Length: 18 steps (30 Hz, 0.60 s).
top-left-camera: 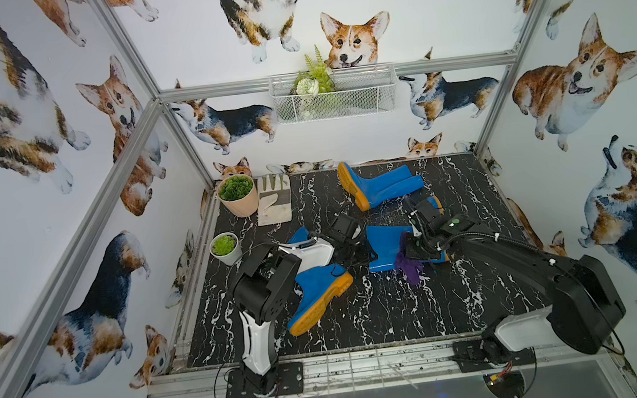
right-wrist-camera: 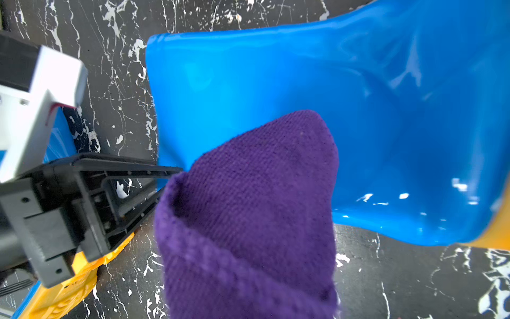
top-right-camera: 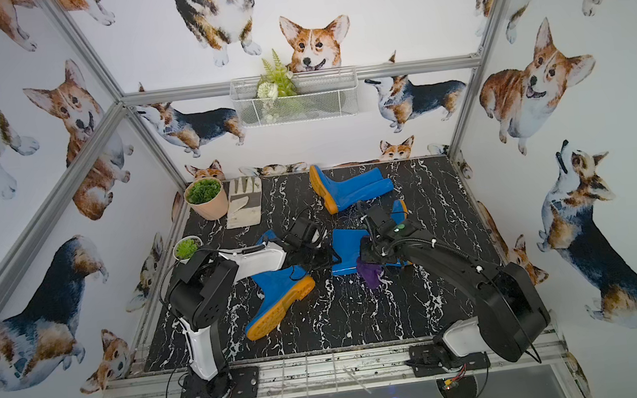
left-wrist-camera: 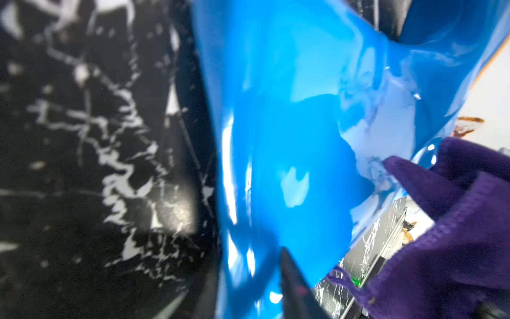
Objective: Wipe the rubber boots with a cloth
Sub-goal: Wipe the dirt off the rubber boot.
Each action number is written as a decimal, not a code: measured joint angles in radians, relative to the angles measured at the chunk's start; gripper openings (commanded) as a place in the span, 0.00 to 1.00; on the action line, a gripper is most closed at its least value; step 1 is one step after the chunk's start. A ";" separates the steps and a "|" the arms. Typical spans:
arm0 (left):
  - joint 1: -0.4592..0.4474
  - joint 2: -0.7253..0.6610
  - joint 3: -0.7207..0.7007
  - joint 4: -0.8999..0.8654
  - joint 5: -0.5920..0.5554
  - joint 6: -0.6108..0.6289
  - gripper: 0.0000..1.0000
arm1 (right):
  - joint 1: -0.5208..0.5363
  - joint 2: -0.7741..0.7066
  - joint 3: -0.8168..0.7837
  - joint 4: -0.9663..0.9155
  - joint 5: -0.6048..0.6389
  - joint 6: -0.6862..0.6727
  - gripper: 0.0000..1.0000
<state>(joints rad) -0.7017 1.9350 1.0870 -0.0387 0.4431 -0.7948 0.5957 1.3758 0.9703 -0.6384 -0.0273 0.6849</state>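
Several glossy blue rubber boots with orange soles lie on the black marbled table. One boot lies at the back, and another lies near the front by the left arm. Between the arms the middle boot rests on its side. My left gripper is shut on the rim of its shaft. My right gripper is shut on the dark-purple cloth, which rests against that shaft. The cloth hides the right fingers.
A pale work glove and a pink plant pot stand at the back left. A small white pot sits by the left edge. A wire basket hangs on the back wall. Another boot lies partly under the right arm.
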 measured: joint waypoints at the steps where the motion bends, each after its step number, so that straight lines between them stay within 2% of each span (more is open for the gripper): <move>1: 0.002 -0.006 -0.005 0.002 0.003 -0.002 0.00 | 0.000 0.000 0.000 0.004 0.000 0.002 0.00; 10: 0.008 -0.116 -0.035 -0.005 0.002 -0.021 0.00 | 0.007 0.002 0.138 -0.032 0.036 -0.007 0.00; 14: 0.008 -0.140 -0.034 -0.005 -0.003 -0.021 0.00 | 0.077 0.056 0.206 -0.037 0.053 -0.031 0.00; 18: 0.008 -0.161 -0.033 -0.004 -0.004 -0.028 0.00 | 0.158 0.178 0.248 -0.030 0.038 -0.037 0.00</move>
<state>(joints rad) -0.6941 1.7737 1.0542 -0.0429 0.4393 -0.8227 0.7540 1.5539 1.2179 -0.6685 0.0109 0.6479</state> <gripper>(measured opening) 0.062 0.102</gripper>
